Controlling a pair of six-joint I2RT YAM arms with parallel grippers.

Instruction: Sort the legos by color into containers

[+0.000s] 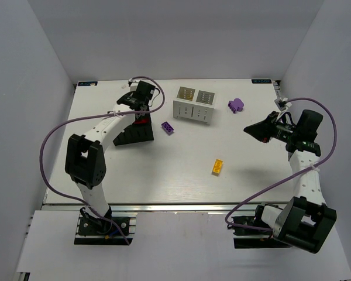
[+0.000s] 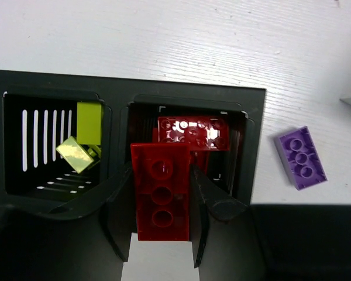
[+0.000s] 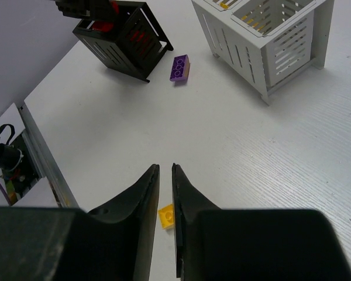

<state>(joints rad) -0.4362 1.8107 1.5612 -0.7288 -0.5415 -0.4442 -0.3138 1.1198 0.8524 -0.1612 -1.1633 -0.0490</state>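
Note:
My left gripper [image 2: 162, 172] is shut on a red brick [image 2: 162, 202] and holds it over the right cell of the black box [image 2: 254, 140]. Another red brick [image 2: 193, 132] lies in that cell. Two lime green bricks [image 2: 89, 123] lie in the left cell. In the top view this gripper [image 1: 141, 120] hangs over the black box [image 1: 128, 138]. My right gripper [image 3: 164, 168] is slightly open and empty, above a yellow brick [image 3: 168, 215] that lies on the table [image 1: 217, 167]. In the top view the right gripper [image 1: 248, 128] is at mid right.
A white two-cell box [image 1: 194, 104] stands at the back middle, with yellow bricks in one cell. A purple brick [image 1: 168, 127] lies just right of the black box, also in the left wrist view [image 2: 301, 157]. More purple bricks [image 1: 236, 105] lie right of the white box.

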